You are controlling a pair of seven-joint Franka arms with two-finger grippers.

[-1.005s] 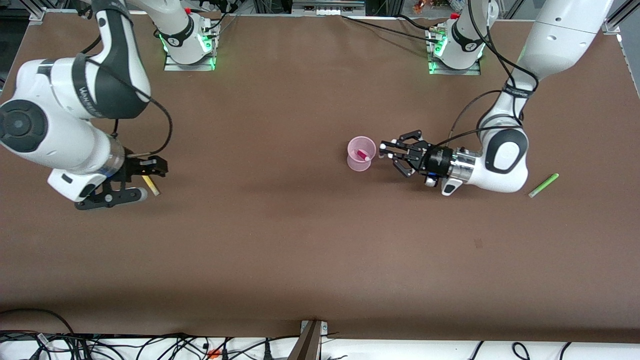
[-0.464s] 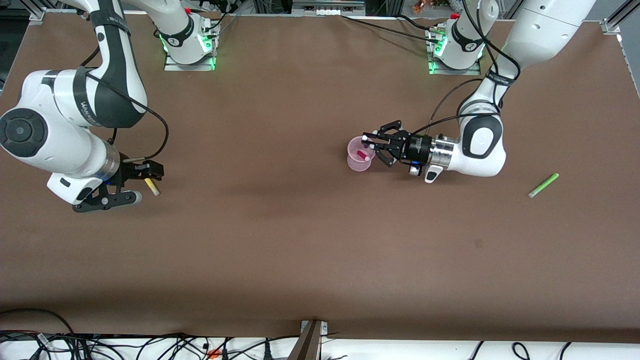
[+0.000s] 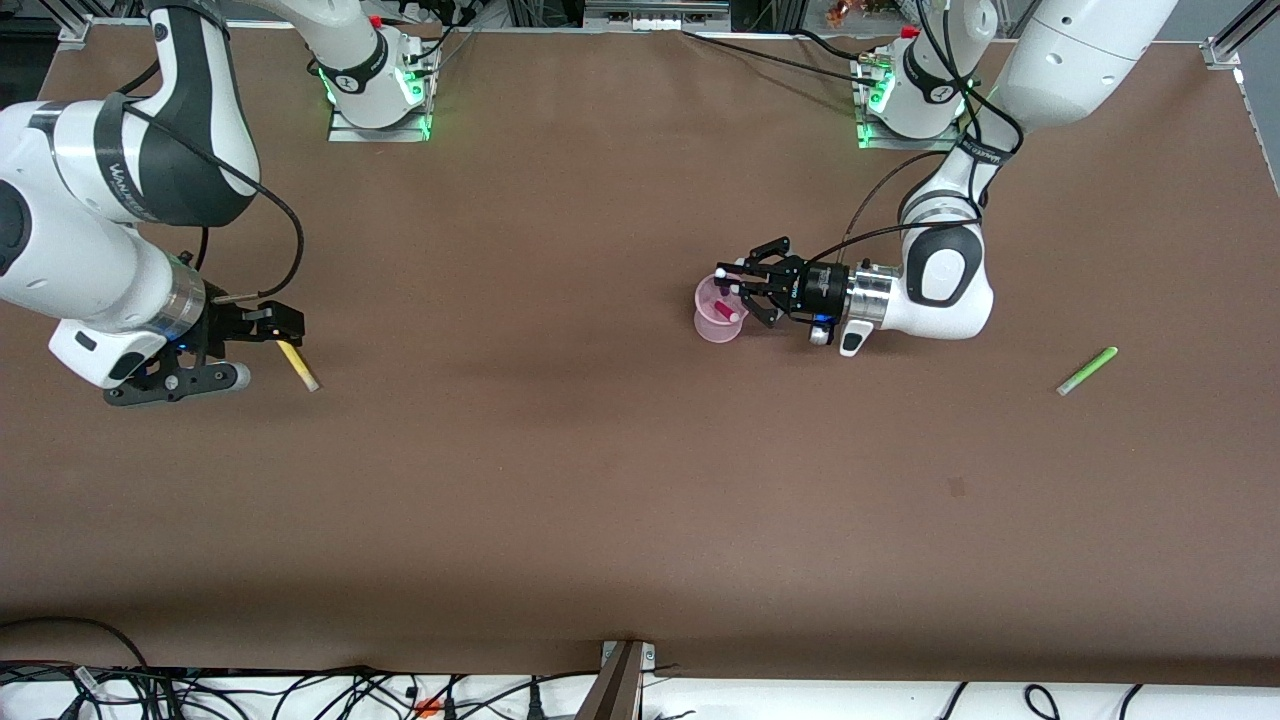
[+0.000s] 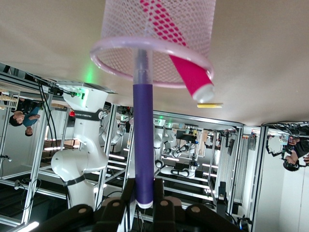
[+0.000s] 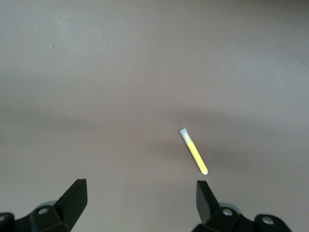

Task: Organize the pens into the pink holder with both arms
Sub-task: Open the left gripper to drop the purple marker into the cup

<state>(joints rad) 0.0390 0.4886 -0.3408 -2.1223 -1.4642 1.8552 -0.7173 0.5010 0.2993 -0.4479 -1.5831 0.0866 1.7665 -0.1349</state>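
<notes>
Even, bright overhead light
Soft shadows on the brown table point(image 3: 560, 450); green glow at the arm bases; wrist views slightly soft.

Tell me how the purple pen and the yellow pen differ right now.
The purple pen is clamped in the left gripper, its tip entering the pink holder; the yellow pen lies loose on the table, untouched. The purple one is up in the air; the yellow one lies flat below the right gripper, whose jaws are open. Both are slim markers.
</notes>
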